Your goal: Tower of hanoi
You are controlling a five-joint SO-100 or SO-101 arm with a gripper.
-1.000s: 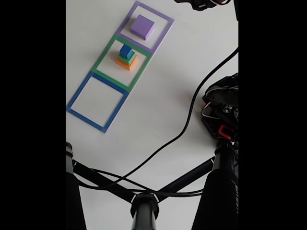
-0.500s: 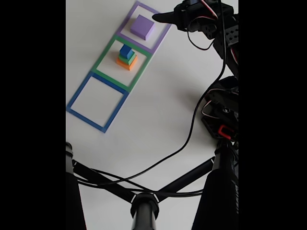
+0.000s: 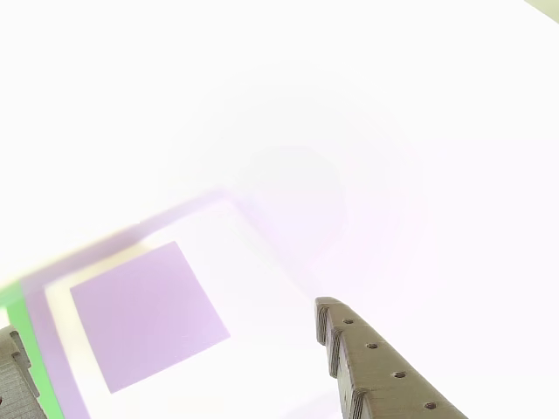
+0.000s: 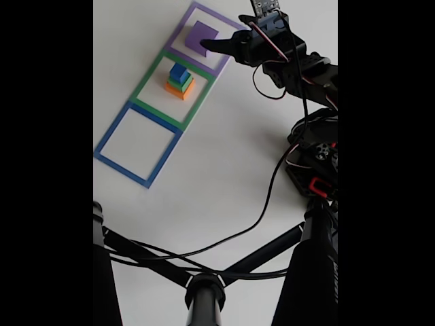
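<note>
In the fixed view, three flat square outlines lie in a diagonal row on a white table (image 4: 224, 170). Farthest from the claw, at lower left, is the blue outline (image 4: 138, 144). The green outline (image 4: 174, 89) in the middle holds a stack: orange cube (image 4: 179, 89) at the bottom, green cube (image 4: 179, 82) on it, small blue cube (image 4: 179, 72) on top. The purple outline (image 4: 206, 37) at upper right holds the pale-purple slab (image 4: 199, 35). The claw (image 4: 207, 46) hangs over the slab's right edge. In the other view, the slab (image 3: 148, 314) lies between two spread fingers (image 3: 376, 367), so the claw (image 3: 170, 342) is wide apart, gripping nothing.
</note>
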